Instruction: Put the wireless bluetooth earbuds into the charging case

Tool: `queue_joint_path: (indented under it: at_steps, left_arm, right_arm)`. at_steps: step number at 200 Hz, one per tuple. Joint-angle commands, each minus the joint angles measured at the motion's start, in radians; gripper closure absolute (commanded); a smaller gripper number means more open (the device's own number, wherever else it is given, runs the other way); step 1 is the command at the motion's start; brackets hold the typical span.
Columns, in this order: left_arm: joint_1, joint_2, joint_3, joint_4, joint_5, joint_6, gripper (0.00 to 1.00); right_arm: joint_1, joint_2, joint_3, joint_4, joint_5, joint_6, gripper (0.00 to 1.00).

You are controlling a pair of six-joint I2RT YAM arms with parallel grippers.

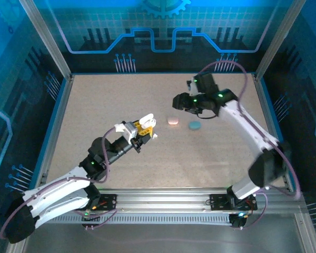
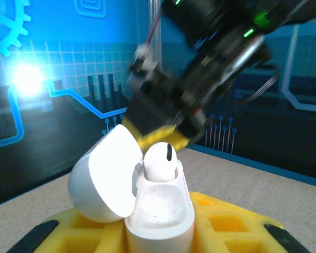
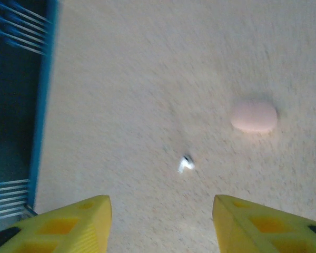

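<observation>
left arm (image 1: pixel 58 192), lower left: white shells, black joints, green light | right arm (image 1: pixel 242 124), right side: same colours, green lights | cables (image 1: pixel 227 61): purple loops | right hand (image 3: pixel 159 200): yellow fingers (image 3: pixel 68 224), recessed pockets, black pads

I see cool blue light throughout; a flare (image 2: pixel 26 78) glares in the left wrist view, the charging case (image 2: pixel 160 208) blows out white, the right wrist view smears.

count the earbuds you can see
2: the seated earbud in the open white case in the left pincer, the loose earbud on the table near the pink case. Others may be hidden inside cases.
</observation>
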Motion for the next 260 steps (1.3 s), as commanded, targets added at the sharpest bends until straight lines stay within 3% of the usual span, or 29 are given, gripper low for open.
queue_joint_path:
  at_steps: [1, 68, 126, 194, 260]
  left_arm:
    - [0.006, -0.060, -0.028, -0.030, -0.048, 0.057, 0.71]
    - [0.010, -0.239, -0.023, -0.193, -0.082, 0.112, 0.71]
    - [0.013, -0.305, -0.029, -0.250, -0.097, 0.130, 0.71]
    - [0.014, -0.322, -0.043, -0.252, -0.105, 0.125, 0.71]
    - [0.017, -0.322, -0.040, -0.256, -0.106, 0.125, 0.71]
  right_arm:
    - [0.043, 0.155, 0.084, -0.203, 0.005, 0.034, 0.46]
    - [0.198, 0.554, 0.340, -0.310, 0.096, 0.106, 0.42]
    - [0.258, 0.750, 0.535, -0.404, 0.197, 0.158, 0.43]
    - [0.283, 0.864, 0.674, -0.467, 0.207, 0.160, 0.48]
    - [0.304, 0.865, 0.669, -0.485, 0.238, 0.158, 0.53]
